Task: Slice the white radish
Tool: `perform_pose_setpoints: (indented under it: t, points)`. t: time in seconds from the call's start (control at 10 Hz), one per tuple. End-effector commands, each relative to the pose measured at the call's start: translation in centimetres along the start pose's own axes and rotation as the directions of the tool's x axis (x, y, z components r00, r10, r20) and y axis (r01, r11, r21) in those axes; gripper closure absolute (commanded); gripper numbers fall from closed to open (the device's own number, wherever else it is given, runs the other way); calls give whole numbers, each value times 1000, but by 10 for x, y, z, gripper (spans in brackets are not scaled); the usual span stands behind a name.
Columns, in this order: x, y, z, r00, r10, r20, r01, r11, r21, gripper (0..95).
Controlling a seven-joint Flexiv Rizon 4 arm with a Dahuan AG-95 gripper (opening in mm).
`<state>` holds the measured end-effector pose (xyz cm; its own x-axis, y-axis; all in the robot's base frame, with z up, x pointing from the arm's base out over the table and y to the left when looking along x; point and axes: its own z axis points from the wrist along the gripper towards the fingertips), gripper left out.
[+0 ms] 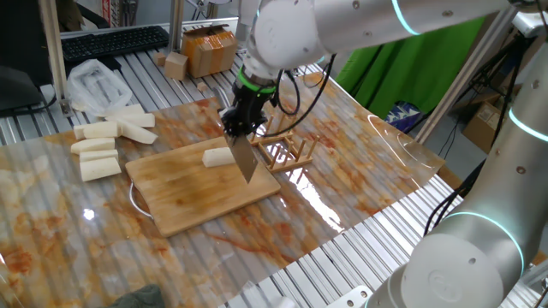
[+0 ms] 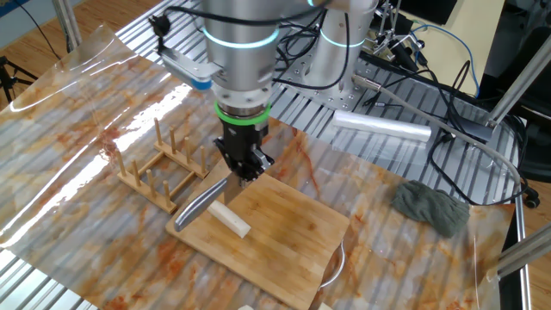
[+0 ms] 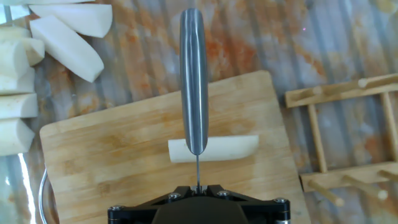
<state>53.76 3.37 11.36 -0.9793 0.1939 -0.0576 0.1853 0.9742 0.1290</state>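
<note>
White radish (image 3: 214, 149) lies crosswise under knife (image 3: 194, 81)

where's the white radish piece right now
The white radish lies on the wooden cutting board, near its edge toward the wooden rack; in the hand view the knife crosses directly over it.
</note>
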Motion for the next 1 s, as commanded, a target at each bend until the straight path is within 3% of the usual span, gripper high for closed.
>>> perform_pose_setpoints:
  t: [0.1,0.4,0.6,0.7,1.0]
  points:
    - [0,1,10,1000,2,2,-2,1000,-1,950]
    - [2,3,21,1000,6,1,-6,1000,-8,950]
    - [4,11,22,1000,14,0,-14,1000,-11,950]
    - [5,20,20,1000,8,0,-8,1000,7,950]
    - [4,23,16,1000,6,-2,-6,1000,3,950]
